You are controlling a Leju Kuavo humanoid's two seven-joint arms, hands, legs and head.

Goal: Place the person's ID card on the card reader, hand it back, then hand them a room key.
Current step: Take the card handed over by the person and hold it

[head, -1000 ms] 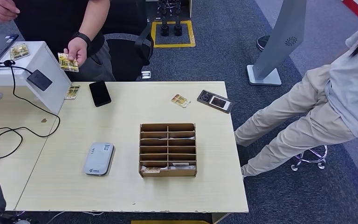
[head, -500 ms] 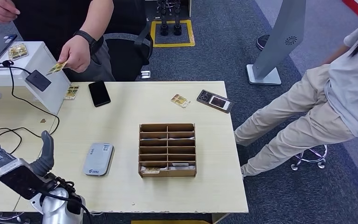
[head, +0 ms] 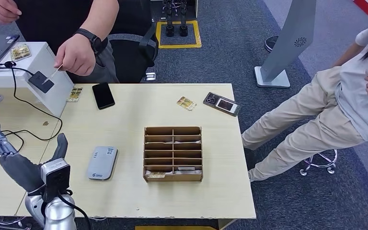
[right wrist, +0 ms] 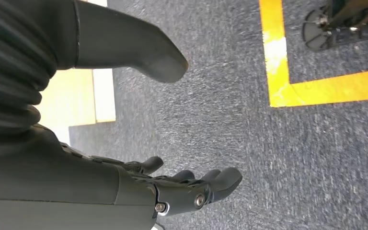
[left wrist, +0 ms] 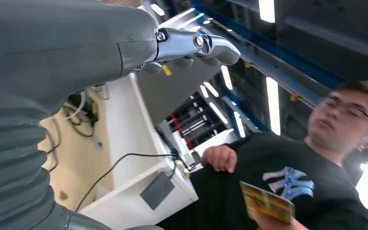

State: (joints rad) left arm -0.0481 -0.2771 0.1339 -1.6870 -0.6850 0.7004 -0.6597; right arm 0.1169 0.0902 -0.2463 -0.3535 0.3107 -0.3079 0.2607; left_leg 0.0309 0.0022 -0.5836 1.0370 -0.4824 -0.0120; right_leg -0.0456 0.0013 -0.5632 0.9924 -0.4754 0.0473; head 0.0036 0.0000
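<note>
The left hand (head: pixel 17 160) is raised at the counter's (head: pixel 124 201) near left corner, fingers (left wrist: pixel 199 45) released and holding nothing, seemingly ready to receive. The ID card (left wrist: pixel 267 202) is in the person's hand (head: pixel 75 53) beyond the far left corner, offered toward the robot. The right hand (right wrist: pixel 124 184) hangs over carpet, fingers loose, grasping nothing. The card reader (head: pixel 101 163) lies near the left hand, within easy reach.

Table (head: pixel 124 191): pale matt wood laminate. Organiser (head: pixel 173 154): brown cardboard. Carpet (right wrist: pixel 292 158): rough grey weave. Phone (head: pixel 103 96): glossy black.
</note>
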